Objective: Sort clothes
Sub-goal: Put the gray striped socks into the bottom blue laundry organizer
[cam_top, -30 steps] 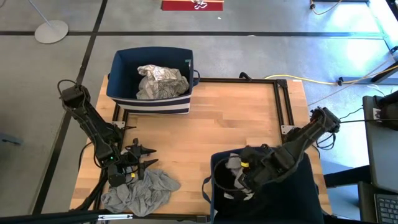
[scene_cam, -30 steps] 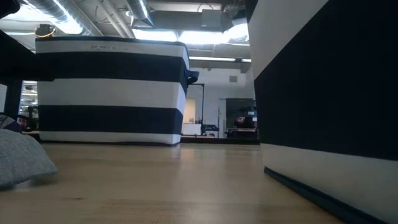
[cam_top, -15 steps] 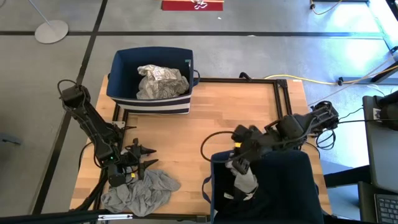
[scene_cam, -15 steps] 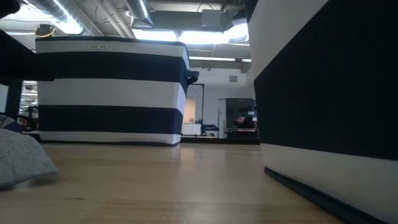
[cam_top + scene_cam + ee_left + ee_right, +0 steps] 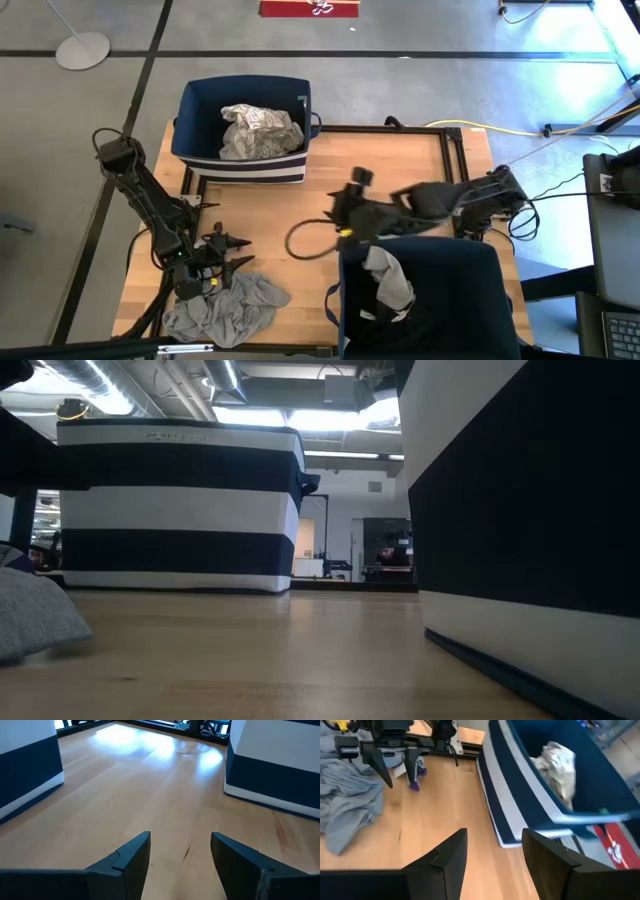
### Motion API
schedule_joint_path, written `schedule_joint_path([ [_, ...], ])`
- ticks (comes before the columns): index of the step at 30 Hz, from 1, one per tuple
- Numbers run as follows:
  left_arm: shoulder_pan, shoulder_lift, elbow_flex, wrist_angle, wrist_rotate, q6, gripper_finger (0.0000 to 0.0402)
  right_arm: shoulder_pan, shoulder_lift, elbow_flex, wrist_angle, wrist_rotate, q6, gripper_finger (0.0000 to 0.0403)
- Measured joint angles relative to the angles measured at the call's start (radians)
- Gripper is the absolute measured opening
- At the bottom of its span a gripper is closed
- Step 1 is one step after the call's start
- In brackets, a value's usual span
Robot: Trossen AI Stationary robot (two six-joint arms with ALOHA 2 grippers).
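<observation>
A grey garment (image 5: 225, 308) lies crumpled on the table's near left corner; it also shows in the low view (image 5: 30, 615) and the right wrist view (image 5: 345, 815). My left gripper (image 5: 245, 253) is open and empty just beyond it, low over the wood (image 5: 180, 837). My right gripper (image 5: 340, 212) is open and empty (image 5: 495, 832) above the table's middle, beside the near bin's far left corner. A white garment with black pattern (image 5: 260, 132) lies in the far bin (image 5: 245, 85). A grey-white garment (image 5: 390, 280) lies on dark clothes in the near bin (image 5: 470, 300).
The two navy and white striped bins stand at the table's far left (image 5: 180, 500) and near right (image 5: 530, 510). A black cable loop (image 5: 305, 240) hangs from my right arm over the wood. Bare wood lies between the bins. A black frame (image 5: 450, 160) edges the table.
My right gripper has risen out of the near bin and swung toward the table's middle and far left. The grey-white garment it carried up has dropped back and lies spread over the dark clothes in that bin.
</observation>
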Motion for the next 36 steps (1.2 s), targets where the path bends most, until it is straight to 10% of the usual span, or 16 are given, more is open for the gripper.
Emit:
schedule_joint_path([
  [7,0.039,-0.023,0.002,-0.006,0.035,0.045,0.0198,-0.123,0.115,-0.001,0.257,-0.245,-0.194,0.0191],
  [14,0.116,-0.13,0.099,-0.226,0.317,0.111,0.0198,-0.179,0.249,-0.001,0.44,-0.433,-0.249,0.0191],
  [26,0.165,-0.17,0.254,-0.812,0.833,-0.201,0.0198,-0.193,0.5,0.0,0.743,-0.479,-0.266,0.0191],
  [36,0.147,-0.169,0.165,-0.862,1.066,-0.377,0.0198,-0.194,0.613,-0.001,0.89,-0.479,-0.261,0.0191],
])
